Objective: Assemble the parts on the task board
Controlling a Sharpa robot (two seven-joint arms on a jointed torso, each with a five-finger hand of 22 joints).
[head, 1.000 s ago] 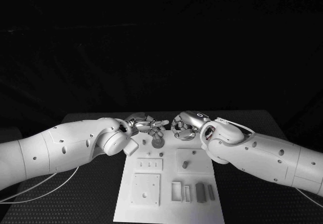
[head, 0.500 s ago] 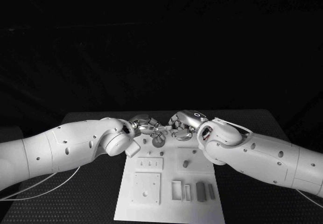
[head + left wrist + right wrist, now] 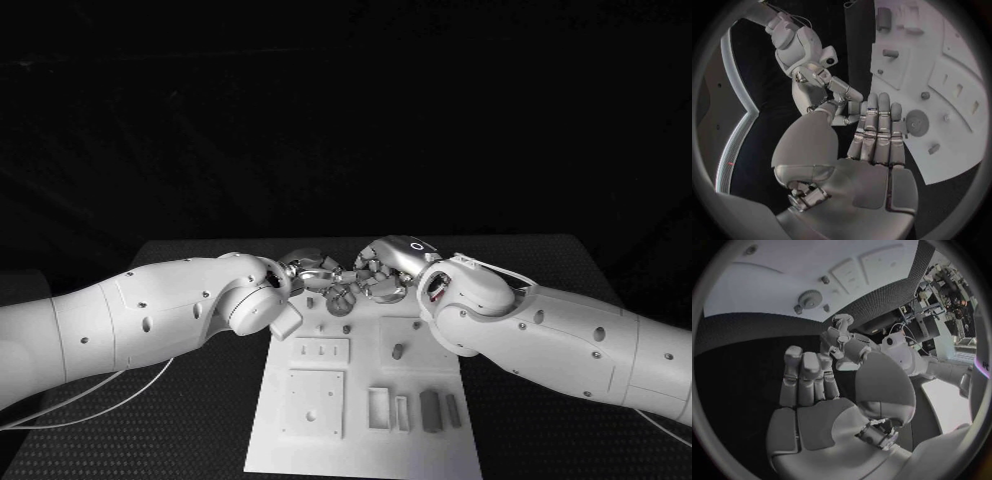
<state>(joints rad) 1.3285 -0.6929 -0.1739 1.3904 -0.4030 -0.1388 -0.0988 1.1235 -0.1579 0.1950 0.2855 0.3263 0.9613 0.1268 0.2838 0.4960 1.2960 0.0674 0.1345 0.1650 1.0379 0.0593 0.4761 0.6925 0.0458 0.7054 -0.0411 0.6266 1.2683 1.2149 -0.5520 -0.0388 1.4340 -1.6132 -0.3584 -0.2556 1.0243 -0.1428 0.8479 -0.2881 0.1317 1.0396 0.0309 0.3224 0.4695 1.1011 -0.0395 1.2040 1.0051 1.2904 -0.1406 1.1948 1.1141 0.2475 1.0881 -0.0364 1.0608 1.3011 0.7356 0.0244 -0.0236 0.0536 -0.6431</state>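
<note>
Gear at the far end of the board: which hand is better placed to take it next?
Probably left. In the left wrist view the left hand has its fingers stretched right beside the gear on the task board. The right hand hangs over black table, short of the board edge.

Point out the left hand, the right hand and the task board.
left hand (image 3: 876,131), left wrist view, on its extended fingers.
right hand (image 3: 807,375), right wrist view, on its fingers.
task board (image 3: 361,440), head view, on a bare near part.
</note>
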